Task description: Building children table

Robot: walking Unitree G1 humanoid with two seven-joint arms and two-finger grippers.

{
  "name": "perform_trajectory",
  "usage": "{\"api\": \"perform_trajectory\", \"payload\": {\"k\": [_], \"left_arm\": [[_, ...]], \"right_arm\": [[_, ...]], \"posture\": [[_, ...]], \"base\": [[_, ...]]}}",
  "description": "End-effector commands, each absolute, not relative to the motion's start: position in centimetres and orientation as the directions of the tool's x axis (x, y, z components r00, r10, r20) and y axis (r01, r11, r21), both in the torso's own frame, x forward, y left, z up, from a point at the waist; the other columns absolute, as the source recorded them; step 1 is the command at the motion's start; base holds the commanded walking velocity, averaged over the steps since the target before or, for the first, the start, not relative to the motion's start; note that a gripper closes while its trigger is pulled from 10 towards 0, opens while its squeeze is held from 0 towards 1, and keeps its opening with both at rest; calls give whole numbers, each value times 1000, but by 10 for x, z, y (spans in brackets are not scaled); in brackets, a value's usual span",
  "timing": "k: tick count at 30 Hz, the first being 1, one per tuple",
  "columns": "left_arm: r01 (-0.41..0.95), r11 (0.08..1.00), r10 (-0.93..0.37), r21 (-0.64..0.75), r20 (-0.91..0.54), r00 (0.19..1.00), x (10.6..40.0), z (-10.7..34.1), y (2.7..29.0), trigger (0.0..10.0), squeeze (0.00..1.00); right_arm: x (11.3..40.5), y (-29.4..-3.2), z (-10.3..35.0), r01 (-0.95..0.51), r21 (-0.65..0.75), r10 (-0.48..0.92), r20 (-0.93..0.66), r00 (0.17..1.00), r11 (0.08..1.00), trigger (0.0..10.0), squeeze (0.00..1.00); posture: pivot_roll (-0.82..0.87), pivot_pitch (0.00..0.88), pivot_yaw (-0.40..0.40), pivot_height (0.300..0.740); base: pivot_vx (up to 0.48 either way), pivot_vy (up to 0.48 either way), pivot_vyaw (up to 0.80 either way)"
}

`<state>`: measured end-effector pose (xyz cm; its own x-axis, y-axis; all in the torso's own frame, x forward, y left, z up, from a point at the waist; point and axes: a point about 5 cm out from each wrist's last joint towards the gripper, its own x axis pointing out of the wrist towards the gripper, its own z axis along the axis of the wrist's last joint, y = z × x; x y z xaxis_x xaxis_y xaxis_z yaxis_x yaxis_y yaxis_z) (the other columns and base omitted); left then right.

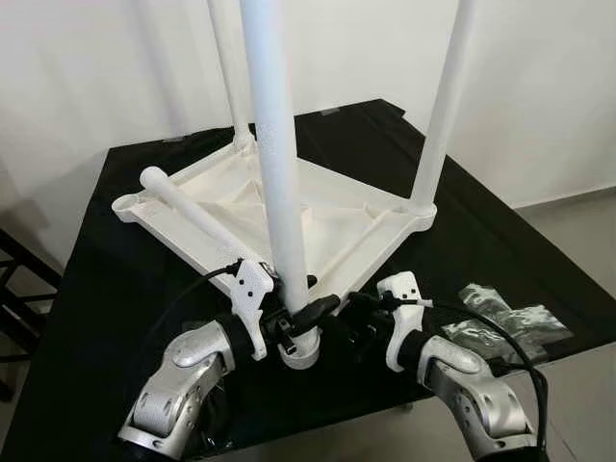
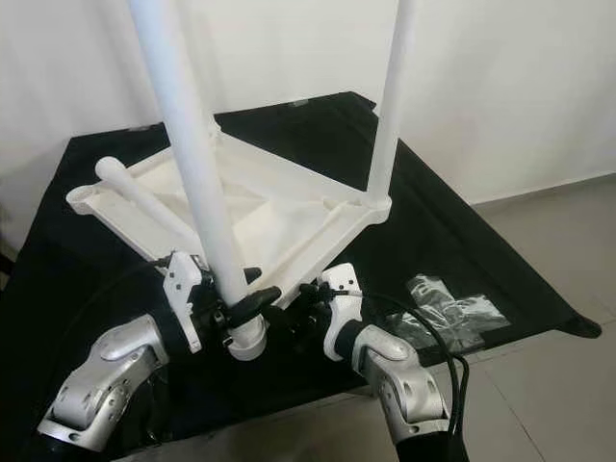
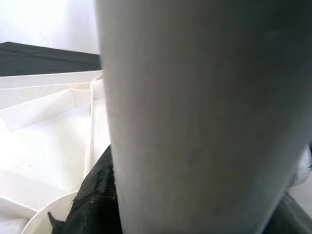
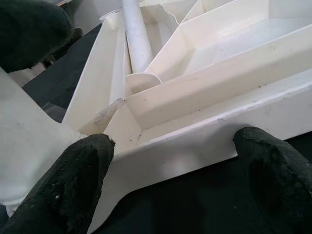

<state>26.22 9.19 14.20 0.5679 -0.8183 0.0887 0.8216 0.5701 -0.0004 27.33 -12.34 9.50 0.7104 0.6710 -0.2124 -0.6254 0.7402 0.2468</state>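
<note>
Loose leg (image 1: 188,207): is lying slanted inside the overturned tabletop's left side.
Left gripper (image 1: 294,322): is being closed around the near leg (image 1: 279,183), just above the corner socket (image 1: 300,351).
Tabletop (image 1: 371,231): is resting upside down on the black cloth (image 1: 96,289), two far legs standing upright.
Right gripper (image 1: 364,322): is being held spread at the tabletop's near edge, gripping nothing.
Plastic bags (image 1: 500,318): are lying on the cloth, right.

Spread across a table, a black cloth (image 1: 115,289) — crumpled clear plastic bags (image 1: 500,322) near its right edge, pale tiled floor (image 1: 577,231) beyond, white wall (image 1: 539,87) behind.
</note>
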Motion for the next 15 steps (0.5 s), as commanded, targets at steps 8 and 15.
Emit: {"api": "perform_trajectory", "payload": {"k": [8,15], "left_arm": [[517,856,-513,6,128,849,293,150,127,10000,1000],[32,998,-28,-52,88,996,305,144,183,10000,1000]], "right_arm": [[273,-116,98,-644,258,692,-192,696,720,10000,0],[273,-116,98,-644,259,692,-192,696,720,10000,0]], "posture": [[-119,0,51,740],[-111,0,49,740]], "base": [[0,0,0],[0,0,0]]}}
